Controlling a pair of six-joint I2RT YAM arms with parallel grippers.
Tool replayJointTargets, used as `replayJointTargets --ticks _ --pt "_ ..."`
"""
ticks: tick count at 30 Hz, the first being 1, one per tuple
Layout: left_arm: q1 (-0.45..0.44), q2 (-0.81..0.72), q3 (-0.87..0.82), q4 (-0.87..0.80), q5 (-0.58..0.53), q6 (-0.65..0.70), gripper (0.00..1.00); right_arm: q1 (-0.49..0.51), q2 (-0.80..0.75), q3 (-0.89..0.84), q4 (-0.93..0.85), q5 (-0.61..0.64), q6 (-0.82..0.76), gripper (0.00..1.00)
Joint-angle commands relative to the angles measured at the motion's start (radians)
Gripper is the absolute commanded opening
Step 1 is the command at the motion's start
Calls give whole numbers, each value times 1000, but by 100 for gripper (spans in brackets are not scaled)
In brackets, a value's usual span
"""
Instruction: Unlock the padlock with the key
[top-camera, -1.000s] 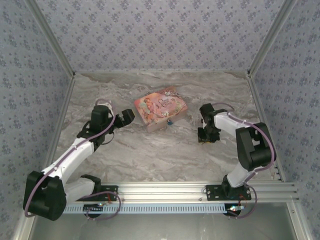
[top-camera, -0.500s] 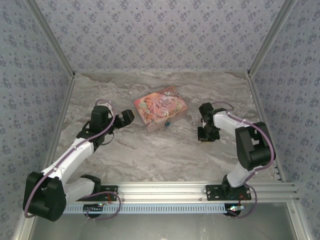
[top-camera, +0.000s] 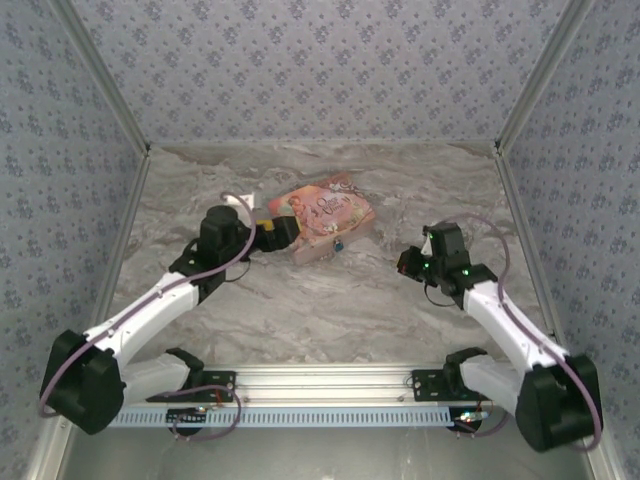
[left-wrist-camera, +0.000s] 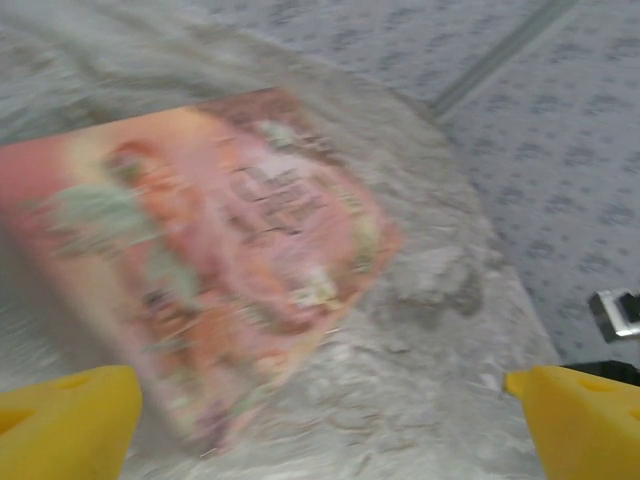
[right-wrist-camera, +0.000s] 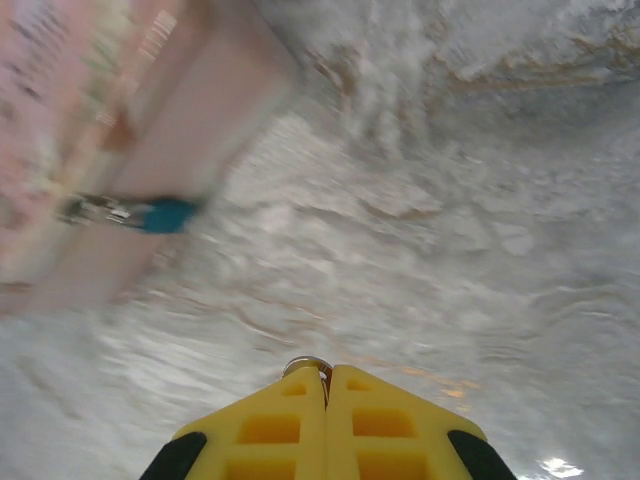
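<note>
top: overhead, far | wrists: low, close | shared: pink book (top-camera: 325, 215)

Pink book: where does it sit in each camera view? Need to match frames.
Top external: book mid-table, slightly towards the far side.
Left wrist: left and centre, blurred.
Right wrist: upper left, padlock against its side.
Shared landmark: grey marble table.

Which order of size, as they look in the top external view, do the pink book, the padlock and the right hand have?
1. pink book: clearly the largest.
2. right hand: smaller than the book. It may be nearer the camera, so this is only how it looks.
3. padlock: a tiny blue spot at the book's near edge.
</note>
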Motion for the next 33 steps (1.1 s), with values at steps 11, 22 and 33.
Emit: replayJointTargets --ticks 11,22,33 --pt "-272 219 219 299 158 100 79 -9 -425 -166 333 7 688 0" --pt "-378 352 324 333 199 87 62 39 -435 -144 396 42 779 0" --pt "-385 439 365 375 207 21 55 138 -390 -100 407 109 767 0"
